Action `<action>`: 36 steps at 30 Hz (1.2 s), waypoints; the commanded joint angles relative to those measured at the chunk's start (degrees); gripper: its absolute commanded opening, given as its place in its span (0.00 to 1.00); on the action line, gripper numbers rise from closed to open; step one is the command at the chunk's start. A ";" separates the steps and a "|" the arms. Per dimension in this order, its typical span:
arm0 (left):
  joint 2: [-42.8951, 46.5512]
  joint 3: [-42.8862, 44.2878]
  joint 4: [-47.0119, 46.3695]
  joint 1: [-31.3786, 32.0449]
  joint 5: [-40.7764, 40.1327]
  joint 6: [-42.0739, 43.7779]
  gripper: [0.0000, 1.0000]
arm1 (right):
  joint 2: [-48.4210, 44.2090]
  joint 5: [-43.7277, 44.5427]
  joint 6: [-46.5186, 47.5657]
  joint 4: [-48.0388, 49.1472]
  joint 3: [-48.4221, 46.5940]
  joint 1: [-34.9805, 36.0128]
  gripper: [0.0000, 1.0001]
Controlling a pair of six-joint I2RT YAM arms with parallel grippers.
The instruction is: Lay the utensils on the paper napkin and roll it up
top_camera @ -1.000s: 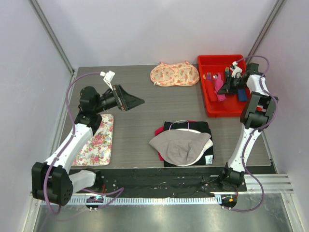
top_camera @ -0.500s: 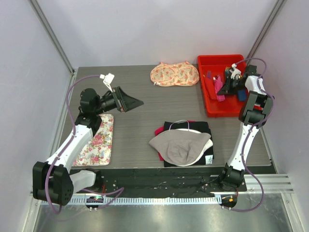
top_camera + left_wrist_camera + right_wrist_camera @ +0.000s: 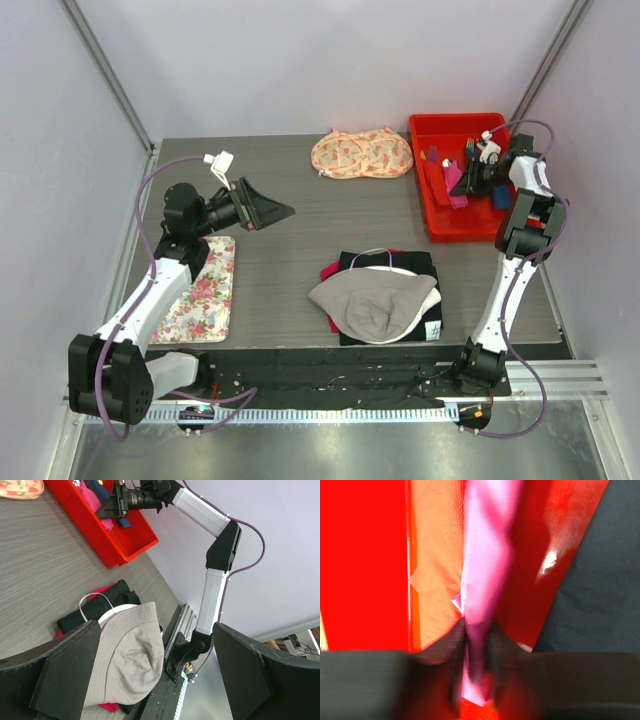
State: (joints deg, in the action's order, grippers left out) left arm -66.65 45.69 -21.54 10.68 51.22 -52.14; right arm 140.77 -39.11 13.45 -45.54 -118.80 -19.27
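Over the last second the right arm has lowered its wrist a little into the red bin (image 3: pixel 437 226) at the far right of the table (image 3: pixel 290 265), where the pink sheet lies, while the left arm has only swung slightly and otherwise waits. From where I stand, the right gripper (image 3: pixel 475 662) has its fingers (image 3: pixel 454 652) drawn close together on the paper napkin (image 3: pixel 487 570). The wrist view is blurred, but the pink sheet runs straight down between the two dark pads, so I take it as pinched rather than merely brushed. The napkin lies crumpled into a narrow strip, inside the bin's walls, beside an orange sheet (image 3: pixel 437 580) and a dark navy piece (image 3: pixel 592 595). The left gripper (image 3: pixel 155 627) is spread wide with nothing between its fingers, held above the table's left side near the floral mat (image 3: pixel 205 290). I cannot pick out the silver utensils in any view; they may lie among the clutter in the bin. As I judge it, the job has barely started: the napkin is gripped but not yet out of the bin. It has to be carried to open table, laid flat and smoothed, then the utensils found, set on it, and the whole thing rolled. A grey hat (image 3: pixel 372 305) on a pile of dark cloths takes up the near middle.
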 commanded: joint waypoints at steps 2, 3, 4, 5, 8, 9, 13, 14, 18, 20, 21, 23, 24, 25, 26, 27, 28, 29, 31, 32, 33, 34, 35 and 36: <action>0.12 -0.34 -2.98 -0.39 1.07 -0.59 1.00 | 1.88 5.36 1.75 -0.08 -1.61 -0.68 0.46; 0.21 -0.25 -3.07 -0.48 1.07 -0.77 1.00 | 1.79 5.54 1.75 -0.16 -1.61 -0.68 0.48; 0.12 -0.34 -3.24 -0.48 0.99 -0.94 1.00 | 1.70 5.89 1.75 -0.16 -1.61 -0.77 0.49; 0.12 -0.43 -3.33 -0.48 0.99 -1.03 1.00 | 1.61 6.15 1.75 -0.16 -1.61 -0.77 0.49; 0.12 -0.52 -3.68 -0.48 0.81 -1.12 1.00 | 1.35 6.94 1.84 -0.25 -1.69 -0.68 0.50; 0.12 -0.43 -3.77 -0.48 0.81 -1.30 1.00 | 1.18 7.21 2.01 -0.17 -1.52 -0.77 0.51; -0.06 -0.43 -4.12 -0.48 0.81 -1.56 1.00 | 0.12 7.82 2.02 -0.25 -0.82 -0.68 0.54; -0.14 -0.34 -4.04 -0.48 0.81 -1.65 1.00 | -0.14 8.00 2.02 -0.25 -0.64 -0.68 0.55; -0.14 -0.16 -3.95 -0.48 0.55 -1.83 1.00 | -1.81 9.14 1.93 0.27 0.50 -0.68 0.59; -0.06 -0.08 -3.25 -0.48 0.11 -1.74 1.00 | -2.87 9.49 2.02 0.71 0.85 -0.77 0.61; -0.06 -0.16 -2.98 -0.48 0.02 -1.74 1.00 | -3.13 9.32 1.93 0.89 1.20 -0.77 0.64; 0.12 -0.17 -2.72 -0.48 -0.24 -1.56 1.00 | -4.18 8.27 1.31 1.15 1.56 -0.77 0.65; 0.12 -0.16 -2.28 -0.48 -0.33 -1.47 1.00 | -4.45 8.09 1.05 1.33 1.47 -0.77 0.65; 0.12 -0.16 -2.10 -0.48 -0.51 -1.39 1.00 | -4.71 8.00 0.79 1.42 1.56 -0.69 0.68; 0.12 -0.16 -2.10 -0.48 -0.68 -1.30 1.00 | -5.06 7.74 0.70 1.42 1.56 -0.68 0.69; -0.05 -0.16 -2.10 -0.48 -0.68 -1.21 1.00 | -5.33 7.56 0.61 1.50 1.56 -0.68 0.69; -0.06 -0.16 -2.10 -0.39 -0.77 -1.21 1.00 | -5.50 7.39 0.61 1.42 1.56 -0.68 0.70; -0.06 -0.16 -2.19 -0.48 -0.69 -1.21 1.00 | -6.12 6.43 0.44 1.42 1.73 -0.60 0.71; -0.32 -0.08 -2.28 -0.48 -0.68 -1.21 1.00 | -6.82 5.28 0.43 1.24 2.17 -0.68 0.71; -0.41 0.10 -2.28 -0.48 -0.68 -1.21 1.00 | -7.26 4.49 0.35 1.33 2.43 -0.68 0.72; -0.49 0.10 -2.28 -0.48 -0.77 -1.12 1.00 | -8.05 3.27 0.17 1.42 2.61 -0.68 0.72; -0.67 0.27 -2.10 -0.48 -0.69 -0.86 1.00 | -8.40 2.47 0.00 1.24 2.70 -0.68 0.72; -0.85 0.45 -0.80 -0.48 -0.68 -0.42 1.00 | -8.84 1.85 -0.44 1.33 2.70 -0.68 0.72; -0.85 1.23 0.43 -0.48 -0.95 1.06 1.00 | -9.63 0.89 -0.71 1.42 2.70 -0.68 0.72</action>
State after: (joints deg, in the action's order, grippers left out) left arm -67.02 45.43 -22.41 10.48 50.92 -53.54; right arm 136.99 -34.83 13.34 -43.97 -116.42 -19.64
